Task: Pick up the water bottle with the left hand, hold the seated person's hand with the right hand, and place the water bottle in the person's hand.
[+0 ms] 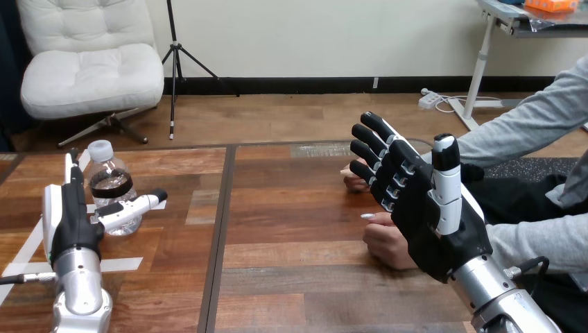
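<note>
**Left robot hand** [69, 223]: located at the left side of the brown wooden desk [298, 284], at the end of the silver left forearm [80, 295]. Its fingers [70, 170] are straight and point away from the robot, just beside the left flank of the clear plastic water bottle with a white cap and dark label band [109, 186]. Its thumb [132, 207] extends to the right and crosses in front of the bottle's lower body. The hand is spread, not curled round the bottle. Whether a finger or the thumb touches the plastic cannot be told.

**Water bottle:** upright on the desk at the left side, between the fingers and thumb of the left robot hand. Flat white tape strips [118, 265] lie on the desk near the bottle's base.

**Right robot hand** [433, 232]: raised over the right part of the desk, well apart from the bottle. Its fingers are straight and fanned apart, pointing up and to the left. Its thumb stands upright. It grips nothing.

**Person's hands:** both enter from the view's right in grey sleeves. The person's nearer hand [385, 243] lies low at the desk, partly hidden behind the palm of the right robot hand. The person's farther hand [352, 182] shows just beside that hand's fingers. The right robot hand touches neither.
</note>
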Robot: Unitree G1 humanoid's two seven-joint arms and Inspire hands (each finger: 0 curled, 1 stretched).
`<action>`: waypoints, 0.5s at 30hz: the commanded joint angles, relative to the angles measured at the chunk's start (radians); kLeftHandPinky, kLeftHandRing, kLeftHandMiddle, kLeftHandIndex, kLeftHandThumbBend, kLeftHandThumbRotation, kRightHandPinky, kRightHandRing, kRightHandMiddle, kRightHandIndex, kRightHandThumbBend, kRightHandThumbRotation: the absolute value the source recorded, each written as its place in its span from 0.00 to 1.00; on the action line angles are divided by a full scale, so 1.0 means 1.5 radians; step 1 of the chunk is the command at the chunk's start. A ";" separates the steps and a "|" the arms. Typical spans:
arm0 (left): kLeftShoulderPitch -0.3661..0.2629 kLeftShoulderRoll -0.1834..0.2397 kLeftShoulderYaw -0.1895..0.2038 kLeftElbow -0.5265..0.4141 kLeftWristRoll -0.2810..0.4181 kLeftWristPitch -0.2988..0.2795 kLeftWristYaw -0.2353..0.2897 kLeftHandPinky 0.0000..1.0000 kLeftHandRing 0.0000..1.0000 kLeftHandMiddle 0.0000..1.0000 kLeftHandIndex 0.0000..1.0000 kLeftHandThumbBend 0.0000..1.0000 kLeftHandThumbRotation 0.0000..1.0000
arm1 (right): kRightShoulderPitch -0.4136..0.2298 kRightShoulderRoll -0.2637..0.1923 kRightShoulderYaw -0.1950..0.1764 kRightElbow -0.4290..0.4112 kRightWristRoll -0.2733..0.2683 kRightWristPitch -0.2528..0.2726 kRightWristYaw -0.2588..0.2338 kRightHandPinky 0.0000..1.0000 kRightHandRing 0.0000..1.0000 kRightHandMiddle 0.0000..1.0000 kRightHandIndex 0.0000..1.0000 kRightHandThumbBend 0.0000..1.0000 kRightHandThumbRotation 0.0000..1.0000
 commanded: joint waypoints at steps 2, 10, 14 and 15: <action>-0.073 0.030 -0.019 0.030 0.013 -0.006 0.029 1.00 1.00 1.00 1.00 0.96 0.23 | -0.038 0.007 -0.007 -0.015 0.006 -0.018 0.001 1.00 0.99 0.97 0.96 0.95 1.00; -0.087 0.032 -0.026 0.049 0.008 -0.005 0.043 1.00 1.00 1.00 1.00 0.96 0.26 | -0.038 0.006 -0.007 -0.014 0.005 -0.022 0.004 1.00 0.98 0.97 0.96 0.94 1.00; -0.092 0.032 -0.027 0.051 0.005 -0.003 0.047 1.00 1.00 1.00 1.00 0.96 0.26 | -0.038 0.006 -0.008 -0.011 0.005 -0.025 0.007 1.00 0.98 0.97 0.96 0.94 1.00; -0.095 0.032 -0.026 0.054 0.003 -0.002 0.047 1.00 1.00 1.00 1.00 0.96 0.26 | -0.038 0.005 -0.008 -0.011 0.005 -0.026 0.007 1.00 0.98 0.97 0.96 0.94 1.00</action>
